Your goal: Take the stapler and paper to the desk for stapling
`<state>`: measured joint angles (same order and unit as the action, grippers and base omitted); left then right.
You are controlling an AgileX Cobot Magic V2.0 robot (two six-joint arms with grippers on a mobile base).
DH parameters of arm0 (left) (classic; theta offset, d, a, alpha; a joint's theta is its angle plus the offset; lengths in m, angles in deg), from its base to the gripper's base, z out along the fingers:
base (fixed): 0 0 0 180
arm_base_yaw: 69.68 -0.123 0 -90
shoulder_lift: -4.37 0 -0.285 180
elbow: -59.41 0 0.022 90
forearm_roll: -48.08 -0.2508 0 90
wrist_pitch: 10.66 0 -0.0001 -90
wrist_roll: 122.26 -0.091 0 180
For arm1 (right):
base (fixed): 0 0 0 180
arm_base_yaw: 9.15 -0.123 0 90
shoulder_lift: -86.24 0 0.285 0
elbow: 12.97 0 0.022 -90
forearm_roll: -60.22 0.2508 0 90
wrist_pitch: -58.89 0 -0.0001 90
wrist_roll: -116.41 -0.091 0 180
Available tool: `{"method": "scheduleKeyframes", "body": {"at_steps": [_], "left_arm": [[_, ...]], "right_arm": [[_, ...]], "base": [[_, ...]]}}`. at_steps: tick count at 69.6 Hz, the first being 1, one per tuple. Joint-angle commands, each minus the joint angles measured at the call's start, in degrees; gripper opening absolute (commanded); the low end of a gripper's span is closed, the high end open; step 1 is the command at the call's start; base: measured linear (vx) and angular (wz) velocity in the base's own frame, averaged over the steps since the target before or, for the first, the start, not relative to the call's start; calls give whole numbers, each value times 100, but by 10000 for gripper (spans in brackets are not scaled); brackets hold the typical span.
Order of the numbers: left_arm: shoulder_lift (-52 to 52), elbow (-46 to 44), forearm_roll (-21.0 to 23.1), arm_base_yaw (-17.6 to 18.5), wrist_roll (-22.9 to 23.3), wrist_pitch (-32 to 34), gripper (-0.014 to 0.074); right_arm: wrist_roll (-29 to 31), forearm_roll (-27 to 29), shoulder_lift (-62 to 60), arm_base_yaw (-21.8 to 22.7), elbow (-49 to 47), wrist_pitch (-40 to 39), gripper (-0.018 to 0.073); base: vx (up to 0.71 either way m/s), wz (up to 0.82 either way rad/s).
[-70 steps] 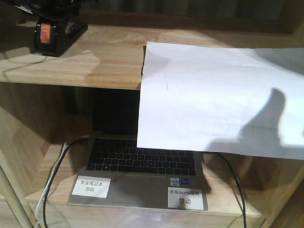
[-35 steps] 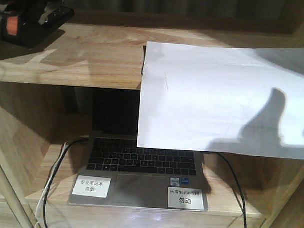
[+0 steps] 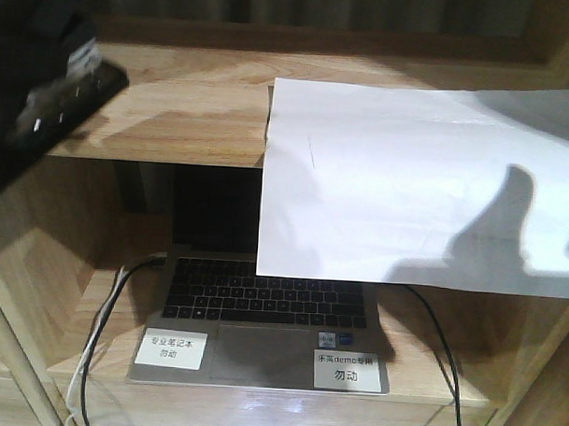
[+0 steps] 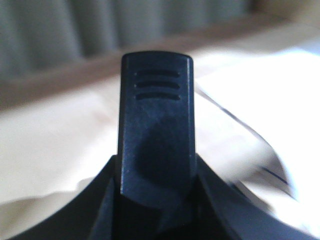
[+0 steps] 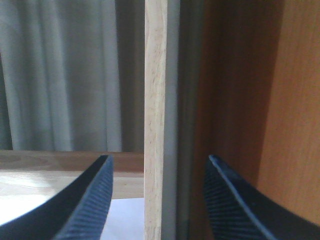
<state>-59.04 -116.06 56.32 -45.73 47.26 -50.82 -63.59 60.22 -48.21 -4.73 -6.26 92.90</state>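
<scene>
The left gripper is clamping the stapler. In the left wrist view the stapler's black, three-grooved end is rising straight up from between the two dark fingers, which are pressing against its sides. In the front view the same pair is showing only as a dark blurred mass with silvery glints, hanging over the left end of the upper shelf board; finger and stapler cannot be told apart there.

To the right of those fingers and beyond them, the paper is lying on that board. Its near part is drooping over the front edge and covering the right part of the screen of the open laptop on the shelf below. Two white labels are sitting on the laptop's palm rest, and cables are trailing down at either side.

The right gripper is holding nothing, its ribbed black fingers spread wide. A wooden upright is standing beyond the gap between them, with a grey curtain past the left finger.
</scene>
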Motion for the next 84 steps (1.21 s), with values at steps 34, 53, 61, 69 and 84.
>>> {"method": "scheduleKeyframes", "body": {"at_steps": [34, 53, 61, 69, 84], "left_arm": [[2607, 2658, 1235, 29, -1001, 1002, -8], [3661, 3285, 1235, 29, -1001, 1002, -8], [4006, 3411, 1235, 29, -1001, 929, -8], [4265, 3438, 1235, 29, -1001, 872, -8], [4380, 3438, 1226, 29, -1001, 846, -7]], "right_arm": [[0, 0, 69, 18, -133, -459, 388], [0, 0, 69, 18, -133, -459, 388], [0, 0, 69, 18, -133, -459, 388], [0, 0, 69, 18, -133, -459, 388], [0, 0, 69, 18, -133, -459, 388]], "base": [[0, 0], [0, 0], [0, 0], [0, 0], [0, 0]]}}
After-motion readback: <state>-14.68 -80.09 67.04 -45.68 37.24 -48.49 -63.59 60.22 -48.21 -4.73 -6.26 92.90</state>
